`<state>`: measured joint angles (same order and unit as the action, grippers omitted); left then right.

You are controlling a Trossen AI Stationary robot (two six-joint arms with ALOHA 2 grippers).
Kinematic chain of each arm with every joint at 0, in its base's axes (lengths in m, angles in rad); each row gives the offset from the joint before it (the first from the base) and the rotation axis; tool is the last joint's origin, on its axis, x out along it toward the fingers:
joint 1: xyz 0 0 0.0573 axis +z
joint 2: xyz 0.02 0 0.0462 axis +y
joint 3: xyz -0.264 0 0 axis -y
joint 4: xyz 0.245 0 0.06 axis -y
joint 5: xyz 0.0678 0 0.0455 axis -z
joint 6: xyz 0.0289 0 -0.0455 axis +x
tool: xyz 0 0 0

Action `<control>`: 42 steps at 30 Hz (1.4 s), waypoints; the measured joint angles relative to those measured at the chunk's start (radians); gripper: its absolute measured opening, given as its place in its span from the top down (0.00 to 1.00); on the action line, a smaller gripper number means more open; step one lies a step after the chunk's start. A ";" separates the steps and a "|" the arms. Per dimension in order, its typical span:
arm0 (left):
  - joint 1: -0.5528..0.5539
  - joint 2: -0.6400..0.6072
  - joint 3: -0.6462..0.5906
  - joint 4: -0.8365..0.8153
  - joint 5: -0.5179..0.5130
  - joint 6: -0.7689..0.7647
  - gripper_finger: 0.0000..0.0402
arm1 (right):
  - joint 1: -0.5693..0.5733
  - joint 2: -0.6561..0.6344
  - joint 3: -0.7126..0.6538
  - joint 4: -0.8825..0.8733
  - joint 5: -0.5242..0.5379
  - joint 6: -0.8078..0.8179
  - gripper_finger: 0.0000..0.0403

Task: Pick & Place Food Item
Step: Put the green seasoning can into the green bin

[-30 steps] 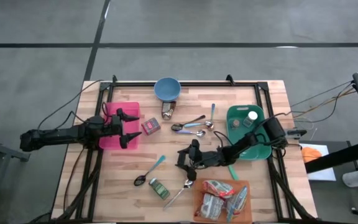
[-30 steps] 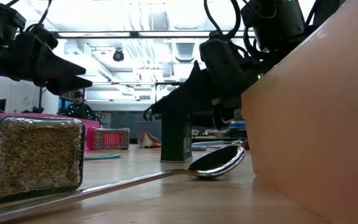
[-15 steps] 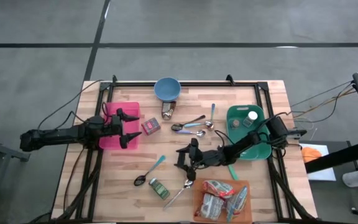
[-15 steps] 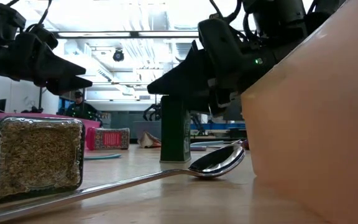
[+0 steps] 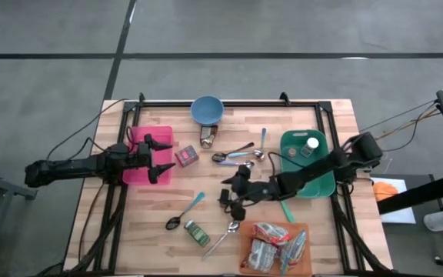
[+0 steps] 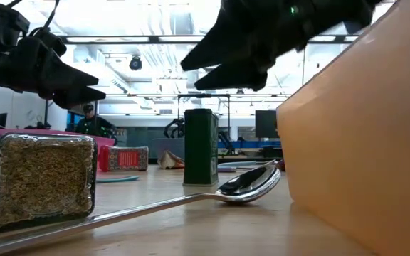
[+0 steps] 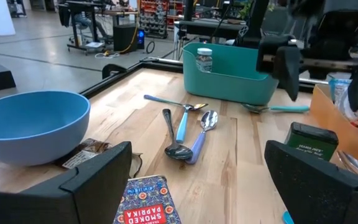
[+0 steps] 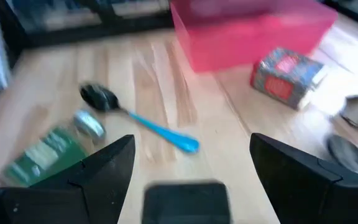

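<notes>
While the left arm lay stretched low across the left edge of the high view, its gripper [image 5: 158,158] was held over the pink bin [image 5: 149,137], fingers spread apart and empty. The right arm was seen reaching from the right edge toward the middle of the table, its forearm passing over the lower corner of the teal bin [image 5: 296,142]. The right gripper [image 5: 235,195] was poised near frame centre, raised clear of the wood, with its fingers parted and nothing between them.

A dark green tin [image 6: 201,147] was shown upright in the middle of the low view, directly under the right gripper's fingers [image 6: 223,55] and apart from them; in the right wrist view its top [image 8: 186,200] was found at the bottom centre, between the two fingers but not touched. In the high view the tin's dark top was seen between the gripper's fingers.

A spice jar [image 5: 197,232] was seen lying on its side at lower centre of the high view, just beside a blue-handled spoon [image 5: 184,211]. A paprika box [image 5: 187,156] was placed just right of the pink bin. A blue bowl [image 5: 207,109] was set at the upper centre, and a cluster of spoons [image 5: 237,156] between the bowl and the teal bin. An orange tray [image 5: 277,247] with wrapped packets occupied the lower right.
</notes>
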<state>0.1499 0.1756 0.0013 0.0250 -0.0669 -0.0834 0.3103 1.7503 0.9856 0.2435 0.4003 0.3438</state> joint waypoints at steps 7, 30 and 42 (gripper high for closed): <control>0.000 0.005 0.000 0.000 0.000 0.000 0.07 | -0.001 -0.007 0.274 -0.489 -0.035 0.053 0.22; 0.000 0.023 0.000 0.000 0.000 0.000 0.07 | -0.006 0.215 0.578 -0.896 -0.103 -1.015 0.22; 0.000 0.031 0.000 0.000 0.000 0.000 0.07 | -0.055 0.224 0.605 -0.977 -0.163 -1.080 0.22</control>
<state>0.1498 0.2068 0.0013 0.0250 -0.0671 -0.0834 0.2555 1.9748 1.5909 -0.7339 0.2371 -0.7364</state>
